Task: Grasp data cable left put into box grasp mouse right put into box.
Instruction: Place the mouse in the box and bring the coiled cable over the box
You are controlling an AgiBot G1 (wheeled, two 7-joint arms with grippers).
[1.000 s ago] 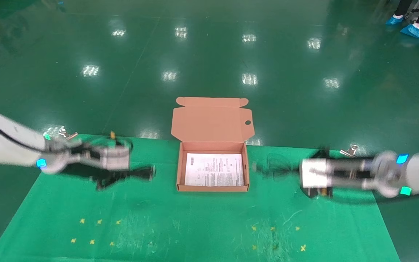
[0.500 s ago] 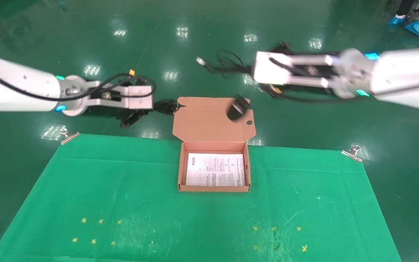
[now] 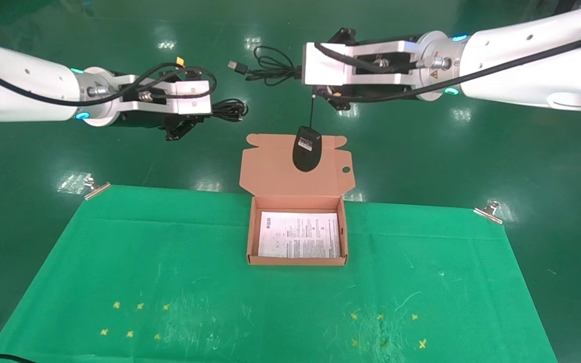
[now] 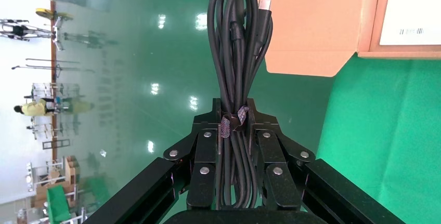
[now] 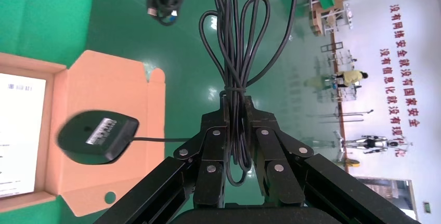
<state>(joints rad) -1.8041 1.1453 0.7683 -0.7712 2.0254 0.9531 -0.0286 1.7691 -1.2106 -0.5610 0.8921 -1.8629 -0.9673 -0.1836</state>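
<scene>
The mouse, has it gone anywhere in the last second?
Yes. The mouse was down beside the box on its right; now it dangles by its cord from the right gripper, in front of the open lid.

Green-clothed surface (image 3: 169,262), clipped at both far corners; bore the open box (image 3: 251,237) near its far edge, printed sheet (image 3: 298,234) inside; small yellow marks nearer than the box.
</scene>
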